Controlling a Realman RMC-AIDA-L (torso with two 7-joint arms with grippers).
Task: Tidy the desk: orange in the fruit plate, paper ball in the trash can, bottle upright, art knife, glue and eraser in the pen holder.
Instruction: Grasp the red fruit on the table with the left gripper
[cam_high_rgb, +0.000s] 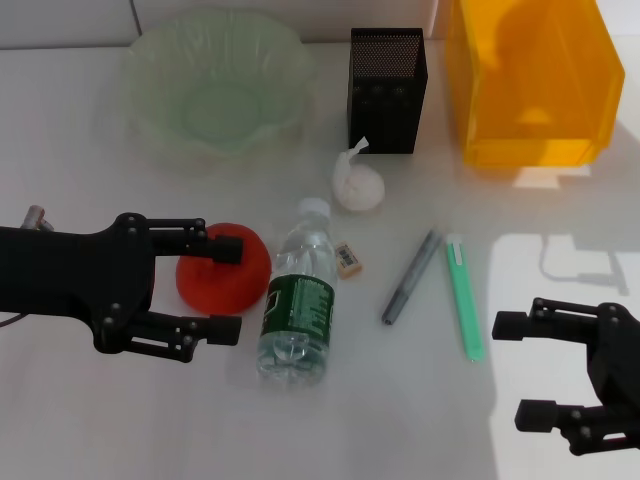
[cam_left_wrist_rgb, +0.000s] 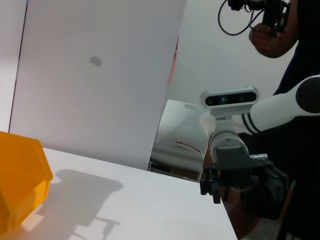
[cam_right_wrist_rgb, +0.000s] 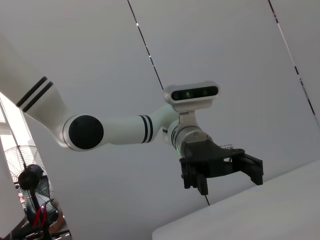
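Below the left gripper's (cam_high_rgb: 225, 290) spread fingers, low on the desk's left side, sits the orange (cam_high_rgb: 225, 272): seen from above, one fingertip overlaps its far edge, the other lies at its near edge, not closed on it. So the fruit is not yet inside the wide-open jaws; L arm is clearly the nearer one. The pads are well above the skin, not touching it.

Fruit plate (cam_high_rgb: 215, 85) lies straight beyond the orange, toward the back edge, well apart — likely carry direction is forward, away from the robot.

Just beside the orange, on its right, the bottle (cam_high_rgb: 298, 300) lies flat, long axis roughly front-to-back, cap (cam_high_rgb: 314, 208) pointing away. It's close enough that a closing finger could nudge it, imo.

Eraser (cam_high_rgb: 347, 259) sits beside the bottle's shoulder; paper ball (cam_high_rgb: 357, 182) in front of the pen holder (cam_high_rgb: 388, 88); trash can (cam_high_rgb: 530, 75) back right.

Right gripper (cam_high_rgb: 535, 368) hangs open near the front right, well apart from everything, idle.
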